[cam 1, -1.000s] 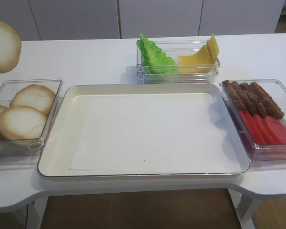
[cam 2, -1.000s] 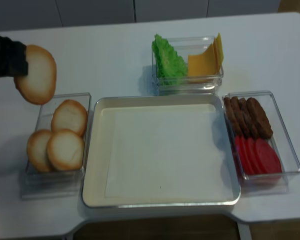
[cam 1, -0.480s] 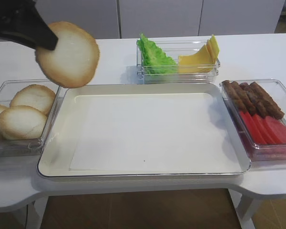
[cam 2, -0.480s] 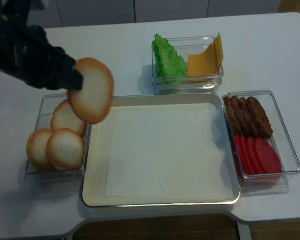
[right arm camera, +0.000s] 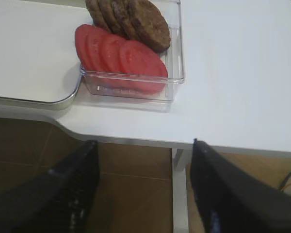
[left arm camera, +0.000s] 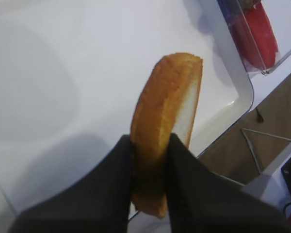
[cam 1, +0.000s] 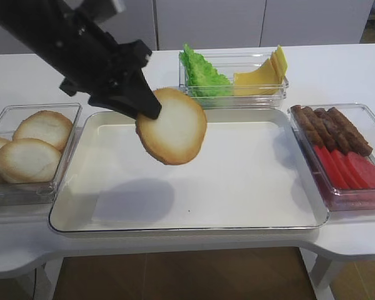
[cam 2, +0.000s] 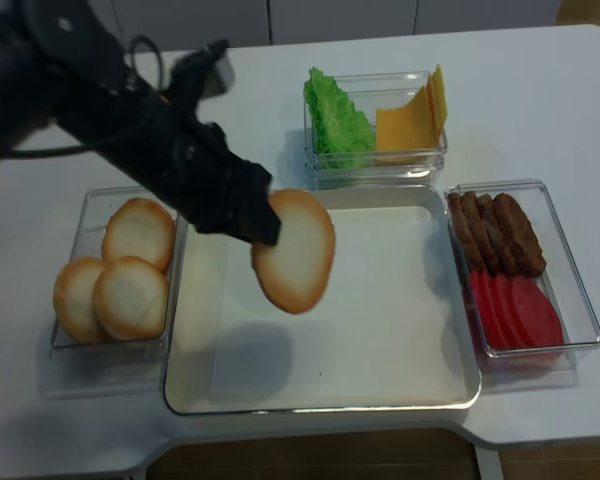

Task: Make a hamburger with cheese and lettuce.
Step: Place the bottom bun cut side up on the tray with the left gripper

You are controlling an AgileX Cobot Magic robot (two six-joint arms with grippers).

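From my station I start at the left, where the spare buns [cam 1: 31,145] sit in their clear box beside the tray [cam 1: 194,226], and my left gripper [cam 1: 149,110] hangs over the tray's left-centre, its jaws clamped on the edge of the hamburger [cam 1: 172,127] bun half. The left wrist view shows the bun [left arm camera: 166,121] pinched between the two fingers [left arm camera: 190,191], standing on edge with its flat face tilted rather than level, so the relation I care about is plain: the tray floor lies straight below the bun, not touching it, and I judge the disc must be turned flat before it goes down. Further right, at the tray's far edge, the lettuce [cam 1: 202,75] and the cheese [cam 1: 262,74] share one clear box. Farthest right, my right gripper [right arm camera: 141,187] hangs off the table's corner with its fingers apart and empty, near the tomato slices [right arm camera: 119,56], so the left arm is the nearer one for this placement
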